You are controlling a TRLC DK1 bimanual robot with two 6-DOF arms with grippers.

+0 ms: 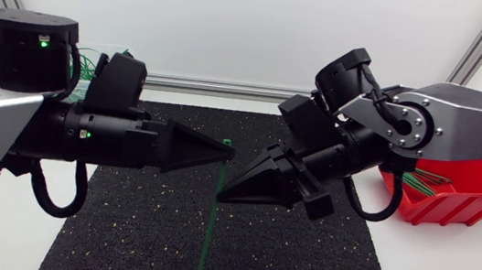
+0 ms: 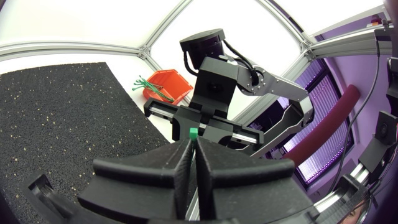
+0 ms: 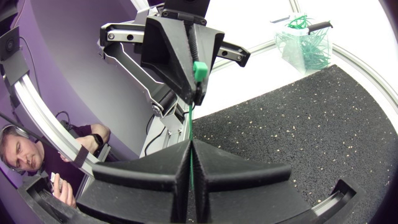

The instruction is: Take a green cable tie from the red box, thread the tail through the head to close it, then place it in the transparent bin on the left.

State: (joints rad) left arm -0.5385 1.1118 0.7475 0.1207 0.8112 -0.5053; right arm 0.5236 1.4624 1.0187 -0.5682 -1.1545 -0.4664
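Cable tie (image 3: pixel 199 70) gripped L hand (image 1: pixel 222 149) (also R hand (image 1: pixel 227 193)).

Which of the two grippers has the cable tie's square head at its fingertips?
The left gripper: the green head sits at its tip, while the right gripper clamps the strap.

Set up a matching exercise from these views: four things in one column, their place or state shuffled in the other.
1 left end effector
2 right end effector
3 red box
4 transparent bin

A beside the right arm, loose ties inside
B shut on the strap of the green cable tie
C behind the left arm, green ties inside
D shut on the tie's head

Pairs: 1-D, 2-B, 3-A, 4-C.
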